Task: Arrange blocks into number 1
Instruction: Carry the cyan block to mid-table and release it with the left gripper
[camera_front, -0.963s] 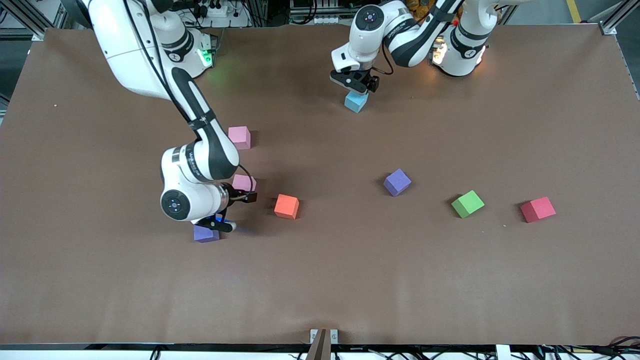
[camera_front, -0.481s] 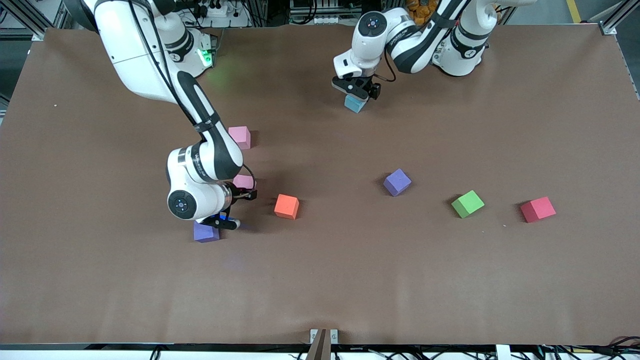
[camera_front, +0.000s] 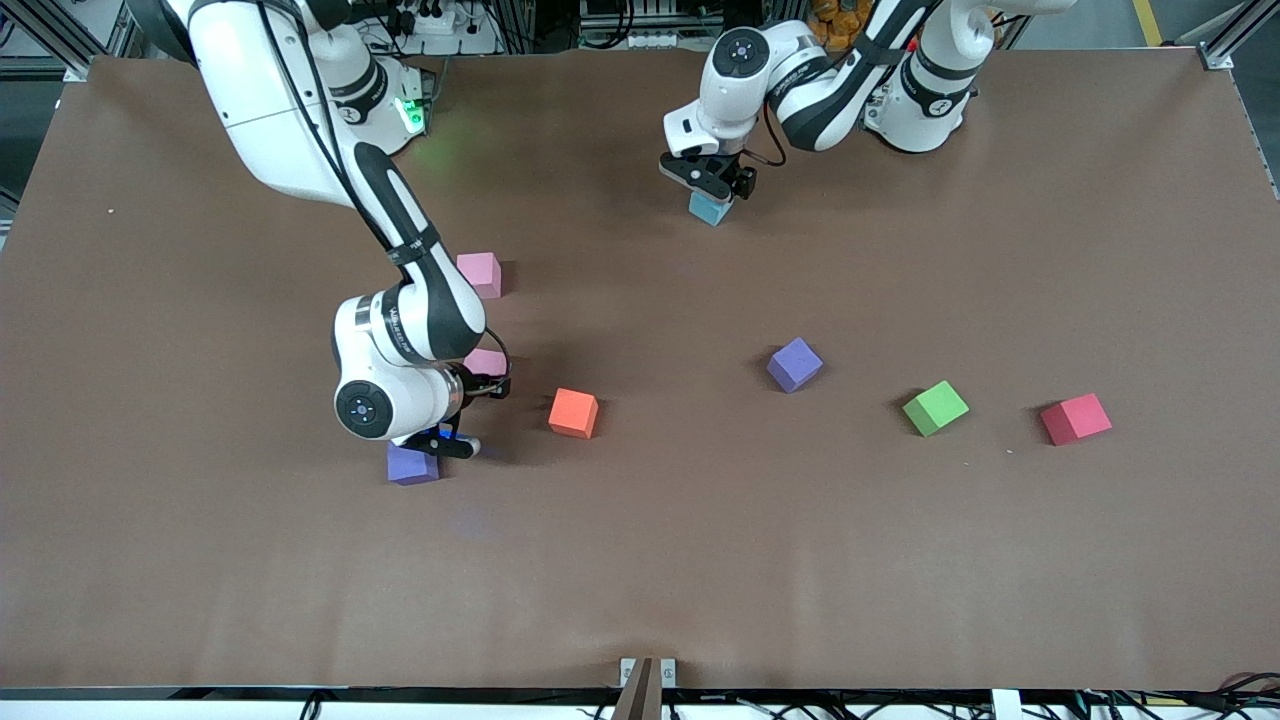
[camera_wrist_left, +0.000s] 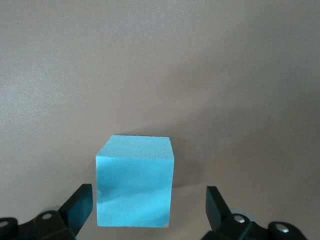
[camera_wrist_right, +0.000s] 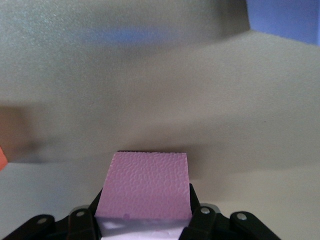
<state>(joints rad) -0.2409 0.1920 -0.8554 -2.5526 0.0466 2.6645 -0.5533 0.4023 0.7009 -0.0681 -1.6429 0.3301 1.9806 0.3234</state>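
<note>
My left gripper (camera_front: 712, 182) is open and low around the light blue block (camera_front: 710, 209), which rests on the table near the left arm's base. In the left wrist view the block (camera_wrist_left: 135, 180) sits between the fingers of the left gripper (camera_wrist_left: 150, 205), close to one and apart from the other. My right gripper (camera_front: 443, 445) is shut on a pink block (camera_wrist_right: 145, 187), partly hidden under the hand in the front view. A purple block (camera_front: 410, 466) lies right beside it. An orange block (camera_front: 573, 413), another pink block (camera_front: 479, 272) (camera_front: 489, 361), a second purple block (camera_front: 795, 364) and a green block (camera_front: 935, 407) lie loose.
A red cube (camera_front: 1076, 418) lies toward the left arm's end of the table, beside the green block. The brown table (camera_front: 640, 560) stretches wide nearer the front camera. The right arm's elbow hangs over the pink blocks.
My left gripper has come down around the light blue block. The right hand has shifted slightly, staying beside the purple block. No block on the table has moved.
</note>
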